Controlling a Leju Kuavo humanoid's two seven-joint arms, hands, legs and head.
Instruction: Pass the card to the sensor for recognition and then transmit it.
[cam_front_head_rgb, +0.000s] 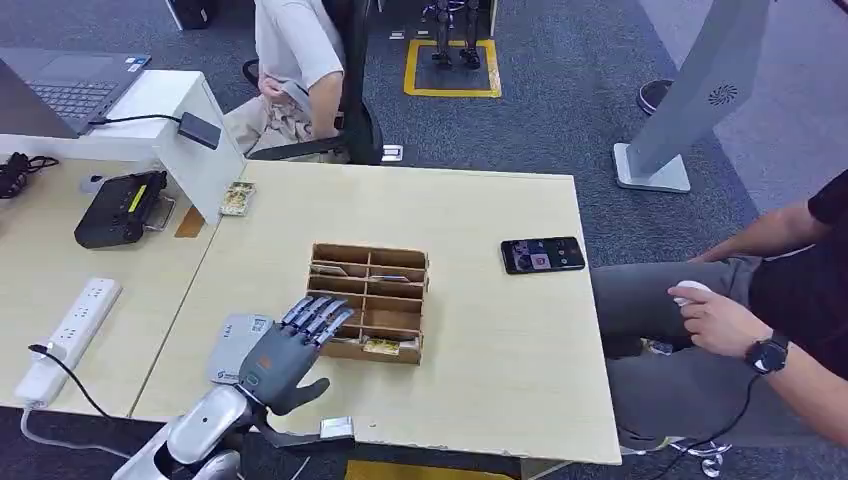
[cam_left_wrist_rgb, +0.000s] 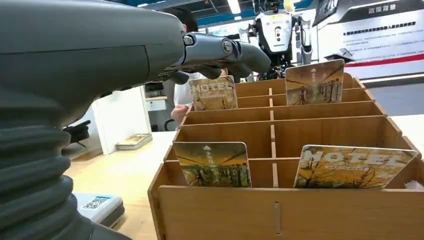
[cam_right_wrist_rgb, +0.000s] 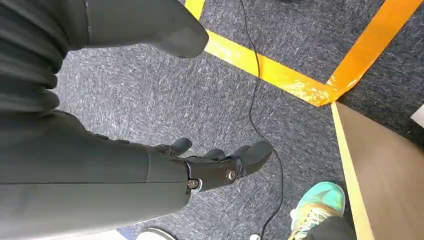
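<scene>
On the left of the worktop (cam_front_head_rgb: 480, 330) a grey sensor (cam_front_head_rgb: 236, 347) lies flat near the front edge, just beside the wooden rack (cam_front_head_rgb: 370, 300). The left hand (cam_front_head_rgb: 290, 345) hovers between them, fingers straight and apart with the tips over the rack's left side, holding nothing. The left wrist view looks along the rack and shows four cards standing on edge in its slots, their upper halves above the dividers: the near-left card (cam_left_wrist_rgb: 212, 163) upright, another near-right leaning over, and two further back, one of them just under the fingertips (cam_left_wrist_rgb: 250, 57). A card like this is probably thin, light, stiff plastic with a glossy face, so it should slip easily and flex a little but not break. The best hold looks to be a pinch on the exposed top edge, thumb on one face and a finger on the other, then a straight lift out of the slot; the dividers leave little room for thick fingers. To the right a phone (cam_front_head_rgb: 542, 254) lies well apart from the rack. The right hand (cam_right_wrist_rgb: 220, 162) hangs over the floor, fingers open and nearly straight and empty.
</scene>
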